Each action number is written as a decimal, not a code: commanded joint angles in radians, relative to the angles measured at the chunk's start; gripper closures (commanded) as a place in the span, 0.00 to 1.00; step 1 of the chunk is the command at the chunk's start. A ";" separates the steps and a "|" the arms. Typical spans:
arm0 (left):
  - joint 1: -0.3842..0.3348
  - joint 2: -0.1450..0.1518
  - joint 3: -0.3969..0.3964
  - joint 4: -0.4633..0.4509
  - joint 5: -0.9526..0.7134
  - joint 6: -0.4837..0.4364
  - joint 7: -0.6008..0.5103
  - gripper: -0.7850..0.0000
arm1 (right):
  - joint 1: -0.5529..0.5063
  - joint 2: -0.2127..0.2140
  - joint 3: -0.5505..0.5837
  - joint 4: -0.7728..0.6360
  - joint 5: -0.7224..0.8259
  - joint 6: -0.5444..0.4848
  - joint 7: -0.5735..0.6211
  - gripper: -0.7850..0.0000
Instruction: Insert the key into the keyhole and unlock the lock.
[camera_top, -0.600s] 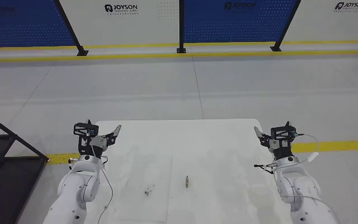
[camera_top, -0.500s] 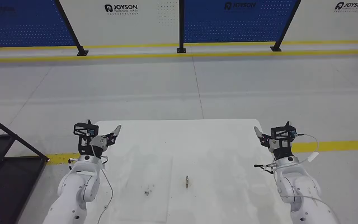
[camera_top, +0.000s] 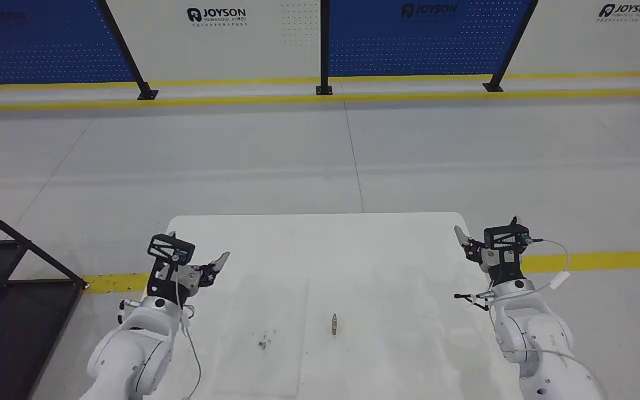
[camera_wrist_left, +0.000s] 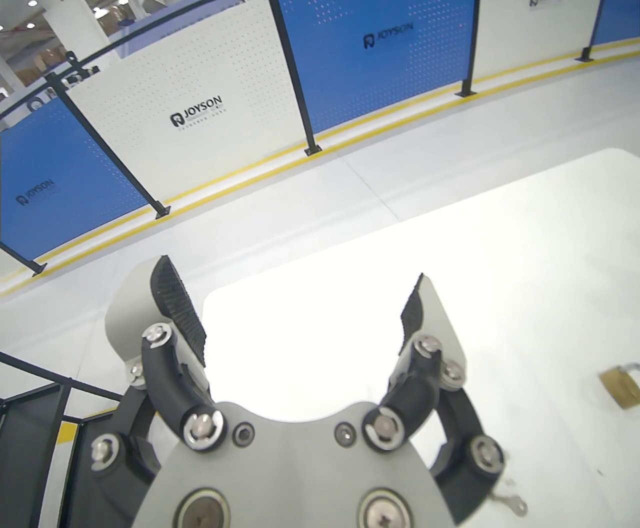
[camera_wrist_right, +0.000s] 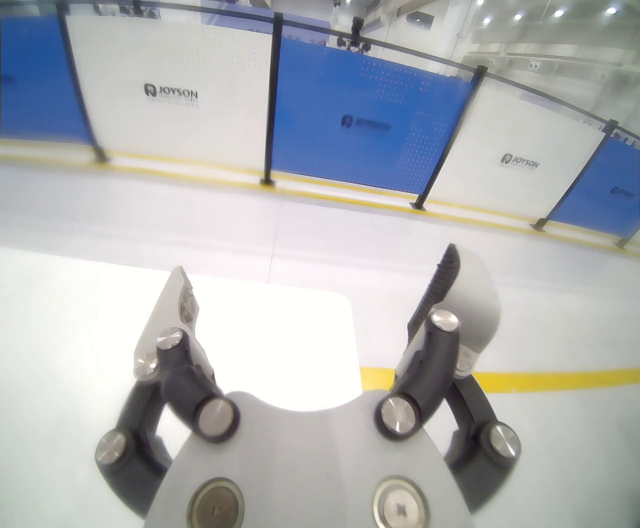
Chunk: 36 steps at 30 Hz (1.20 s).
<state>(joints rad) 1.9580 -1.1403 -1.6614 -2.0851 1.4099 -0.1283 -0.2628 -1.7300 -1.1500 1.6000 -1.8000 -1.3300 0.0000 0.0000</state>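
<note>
A small brass padlock lies near the middle of the white table, toward its front. A small silver key rests to the left of the padlock. My left gripper hovers over the table's left side, open and empty, some way from the key. In the left wrist view the padlock and key lie off to one side of the open left gripper. My right gripper stands open and empty at the table's far right corner, as the right wrist view confirms.
A black metal frame stands on the floor just left of the table. Blue and white fence panels line the back of the room, beyond a wide stretch of grey floor.
My left gripper has moved nearer to the front of the table and slightly right, toward the key. The right arm, padlock and key have stayed put.
</note>
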 joint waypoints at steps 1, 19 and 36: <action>0.050 0.000 -0.008 -0.027 0.012 -0.012 -0.015 0.00 | 0.000 0.000 0.000 0.000 0.000 0.000 0.000 0.00; 0.135 -0.017 0.250 -0.044 0.012 0.017 -0.371 0.00 | 0.000 0.000 0.000 0.000 0.000 0.000 0.000 0.00; 0.027 -0.046 0.486 0.135 0.251 0.221 -0.412 0.27 | 0.000 0.000 0.000 0.000 0.000 0.000 0.000 0.00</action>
<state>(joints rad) 1.9915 -1.1856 -1.1771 -1.9577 1.6638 0.0902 -0.6730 -1.7300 -1.1500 1.6000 -1.8000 -1.3300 0.0000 0.0000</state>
